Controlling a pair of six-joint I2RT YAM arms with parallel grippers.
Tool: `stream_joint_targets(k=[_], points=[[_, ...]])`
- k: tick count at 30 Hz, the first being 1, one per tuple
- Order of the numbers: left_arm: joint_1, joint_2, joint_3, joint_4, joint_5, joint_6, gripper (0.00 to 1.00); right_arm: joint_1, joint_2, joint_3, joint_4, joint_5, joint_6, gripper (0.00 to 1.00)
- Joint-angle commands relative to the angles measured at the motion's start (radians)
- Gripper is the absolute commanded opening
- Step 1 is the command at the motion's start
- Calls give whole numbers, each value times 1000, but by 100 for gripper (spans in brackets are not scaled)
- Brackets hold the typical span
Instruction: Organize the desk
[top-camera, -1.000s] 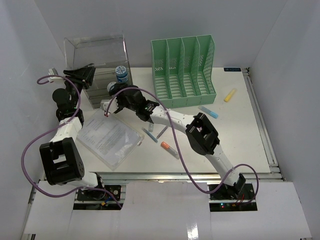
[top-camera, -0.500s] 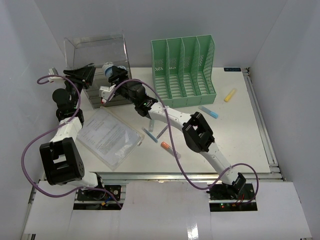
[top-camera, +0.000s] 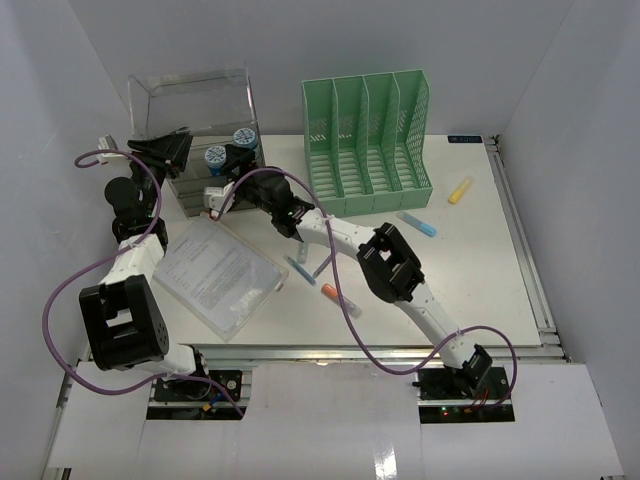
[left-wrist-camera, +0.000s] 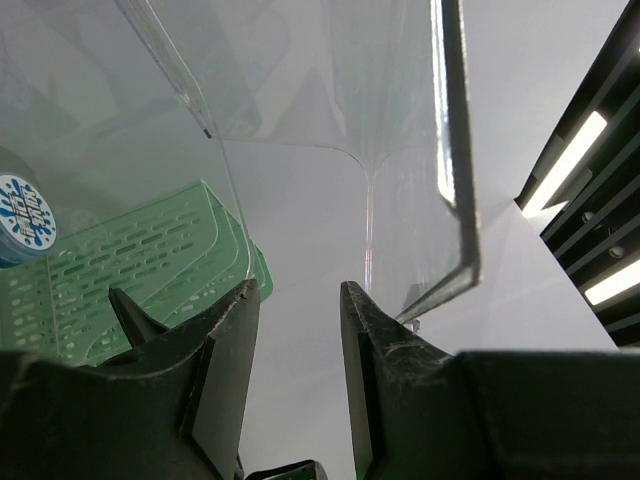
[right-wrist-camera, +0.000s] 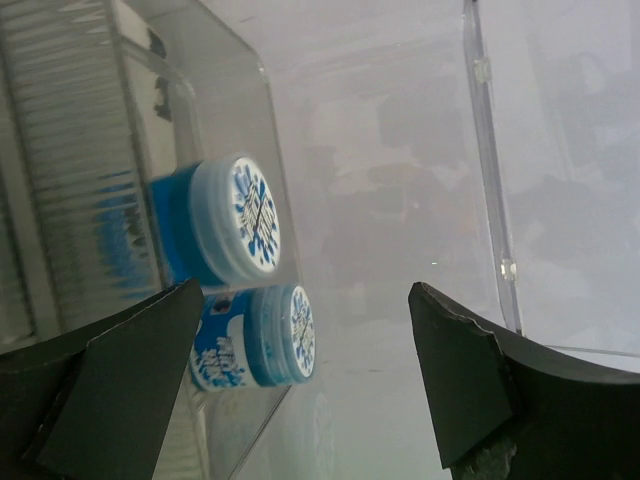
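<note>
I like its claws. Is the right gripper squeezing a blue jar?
No, the right gripper has its fingers wide open, and the blue-lidded jars sit beyond them at the clear plastic box.

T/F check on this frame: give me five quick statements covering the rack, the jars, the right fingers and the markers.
1. The green file rack has four slots. True.
2. Two blue-lidded jars sit at the clear drawer box. True.
3. The right fingers are clamped on a jar. False: they are spread wide with nothing between them.
4. The yellow marker stands in the rack. False: it lies on the desk, to the right of the rack.
5. The orange marker lies on top of the document sleeve. False: it lies on bare desk to the right of the sleeve.
</note>
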Motion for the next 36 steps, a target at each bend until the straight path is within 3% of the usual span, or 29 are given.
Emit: stream_joint_targets(k=[1,6,8,10,12,15,18,23,28,32,36], points=[[8,-23,34,31,8,-3,49,-1,-175,-110,64,-33,-3,90],[7,-23,28,15,9,8,49,12,-432,-377,17,-137,-4,90],[8,-23,21,10,15,15,49,20,-570,-494,-172,-189,-21,90],[7,-26,11,6,20,21,49,22,-635,-483,-419,-261,-32,91],[8,-30,-7,-2,23,33,49,20,-697,-460,-776,-331,-12,94],[8,-49,-44,-20,30,57,49,21,-801,-525,-1027,-377,-8,97],[7,-78,-92,-96,25,95,49,22,-937,-677,-1082,-347,52,97],[8,-118,-153,-493,6,128,50,-37,-1100,-808,-1109,-356,245,98],[6,-122,-192,-732,-83,185,49,-193,-1257,-910,-1109,-473,386,97],[5,-110,-233,-701,-80,197,50,-304,-1313,-942,-1112,-489,417,96],[6,-18,-256,-520,57,221,54,-398,-1342,-969,-1115,-553,532,97]])
